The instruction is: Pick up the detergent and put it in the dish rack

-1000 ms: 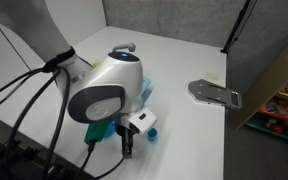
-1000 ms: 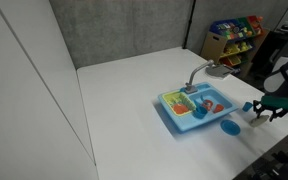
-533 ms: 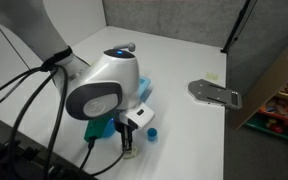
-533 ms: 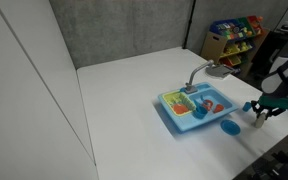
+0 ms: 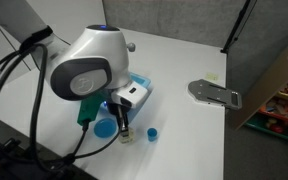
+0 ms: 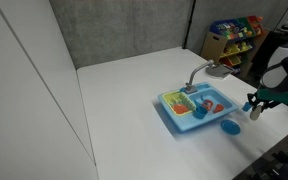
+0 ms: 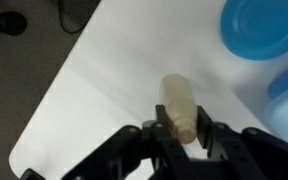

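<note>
The detergent is a small cream-beige bottle, seen in the wrist view between my gripper's two black fingers, which press on both its sides. In an exterior view the gripper holds the bottle just above the white table, next to the flat blue plate. The yellow-green dish rack forms one end of the light-blue toy sink. In that view the gripper is to the right of the sink, beyond the plate.
A small blue cup stands on the table close to the gripper. A grey faucet rises behind the sink. A grey flat object lies near the table's far edge. A toy shelf stands beyond the table.
The arm has shifted a little, still beside the sink. The gripper stays around the detergent and now sits a little higher, nearer the blue plate.
</note>
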